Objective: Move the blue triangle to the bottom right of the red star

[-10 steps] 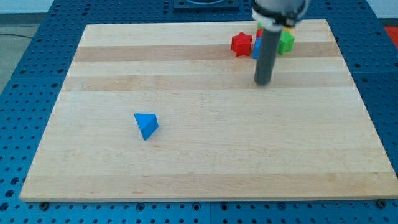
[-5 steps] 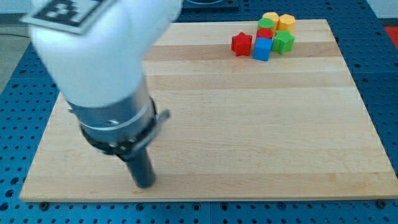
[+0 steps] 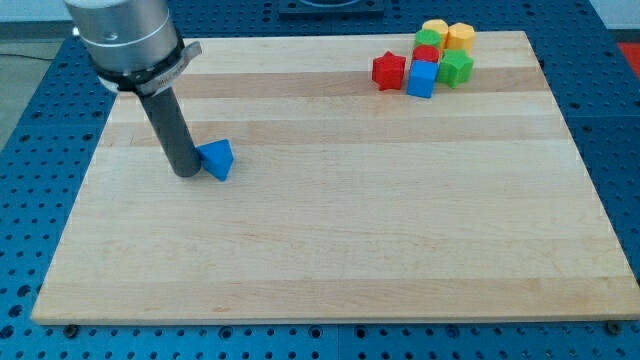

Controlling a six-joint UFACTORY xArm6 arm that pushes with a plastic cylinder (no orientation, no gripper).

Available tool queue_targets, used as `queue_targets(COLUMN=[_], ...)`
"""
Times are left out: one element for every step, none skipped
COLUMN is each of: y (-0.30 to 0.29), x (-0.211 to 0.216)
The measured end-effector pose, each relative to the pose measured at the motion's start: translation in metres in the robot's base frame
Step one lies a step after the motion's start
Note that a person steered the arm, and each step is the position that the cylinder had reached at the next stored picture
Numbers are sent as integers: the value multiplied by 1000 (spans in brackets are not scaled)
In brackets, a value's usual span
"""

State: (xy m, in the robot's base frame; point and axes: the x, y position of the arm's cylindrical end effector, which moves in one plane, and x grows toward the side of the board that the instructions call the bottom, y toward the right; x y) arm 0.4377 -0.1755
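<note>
The blue triangle [image 3: 217,159] lies on the wooden board [image 3: 330,240] at the view's left. My tip [image 3: 186,172] stands just left of it, touching or nearly touching its left side. The red star [image 3: 389,70] sits far off at the view's top right, at the left end of a cluster of blocks.
Next to the red star are a blue cube [image 3: 423,78], a green block [image 3: 458,68], a red block [image 3: 427,54], another green block [image 3: 429,39] and two yellow blocks [image 3: 435,27] [image 3: 460,36]. The arm's body [image 3: 125,40] rises at the view's top left.
The tip swept from the top right cluster down to the bottom left, then up to the triangle's left side. The blue triangle now lies higher and slightly left of where it was.
</note>
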Motion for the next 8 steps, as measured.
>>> queue_targets(y=[26, 72, 139, 204, 261, 263, 277, 277], x=[-19, 1, 17, 21, 36, 68, 65, 12])
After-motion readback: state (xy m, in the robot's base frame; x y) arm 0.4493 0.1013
